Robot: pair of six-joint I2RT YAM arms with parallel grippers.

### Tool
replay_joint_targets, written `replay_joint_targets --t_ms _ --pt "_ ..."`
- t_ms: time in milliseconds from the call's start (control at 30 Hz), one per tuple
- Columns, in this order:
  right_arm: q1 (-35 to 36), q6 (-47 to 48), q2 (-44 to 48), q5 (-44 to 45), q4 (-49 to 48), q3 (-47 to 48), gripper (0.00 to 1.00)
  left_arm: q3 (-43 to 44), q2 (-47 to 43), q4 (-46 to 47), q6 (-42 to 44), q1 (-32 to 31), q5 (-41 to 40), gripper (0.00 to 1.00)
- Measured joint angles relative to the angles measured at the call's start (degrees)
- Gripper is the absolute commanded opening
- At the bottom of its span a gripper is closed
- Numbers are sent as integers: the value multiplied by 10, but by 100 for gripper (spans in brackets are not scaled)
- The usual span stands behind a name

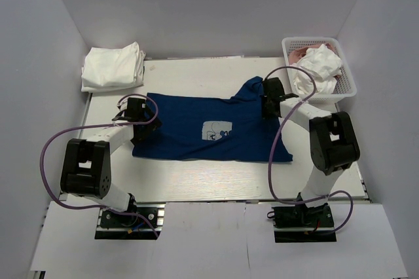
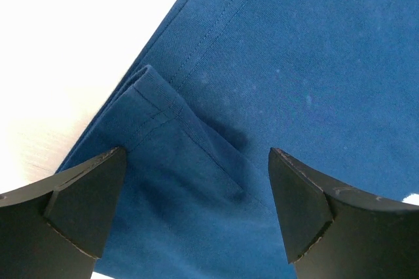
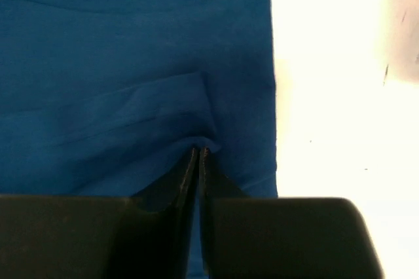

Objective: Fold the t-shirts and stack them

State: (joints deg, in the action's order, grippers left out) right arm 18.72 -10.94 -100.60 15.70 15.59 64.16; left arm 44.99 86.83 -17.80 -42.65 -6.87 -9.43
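Observation:
The navy blue t-shirt with a small white chest print lies spread across the middle of the table. My left gripper is open over its left edge; in the left wrist view the jaws stand wide apart above the blue cloth near a folded hem. My right gripper is shut on a pinch of the shirt's upper right part, which is lifted into a bunch; the right wrist view shows the blue cloth puckered at the closed fingertips.
A folded stack of white t-shirts sits at the back left. A white lattice basket at the back right holds a white tee and a pink one. White walls enclose the table.

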Motion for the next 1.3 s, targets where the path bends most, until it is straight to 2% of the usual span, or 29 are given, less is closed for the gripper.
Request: replay_joint_targets --t_ms 67,100,167,200,333,500,733,900,1100,1300 --pt "0 -8 -25 20 19 16 38 0 0 0 -1 0 -2 100" --pt "0 -8 -32 30 30 20 60 0 0 -1 -2 0 -4 100" --pt "0 -15 -33 44 45 22 70 0 0 -1 -3 0 -7 100" --pt "0 -16 -31 48 52 22 90 0 0 -2 -4 0 -7 100" --pt "0 -14 -2 29 62 20 90 0 0 -2 -5 0 -8 100" --pt "1 -13 87 -63 29 -7 90 0 -1 -2 -5 0 -7 100" --pt "3 -53 158 -181 -48 -122 90 -1 -3 -1 -13 0 -7 100" --pt "-5 -100 162 -205 -75 -233 90 -6 -6 0 -49 1 -23 100" --pt "-40 -142 193 -221 -106 -273 90 -2 -7 -47 -146 15 -93 100" --pt "-59 -160 200 -239 -117 -283 90 14 6 -76 -188 30 -103 100"
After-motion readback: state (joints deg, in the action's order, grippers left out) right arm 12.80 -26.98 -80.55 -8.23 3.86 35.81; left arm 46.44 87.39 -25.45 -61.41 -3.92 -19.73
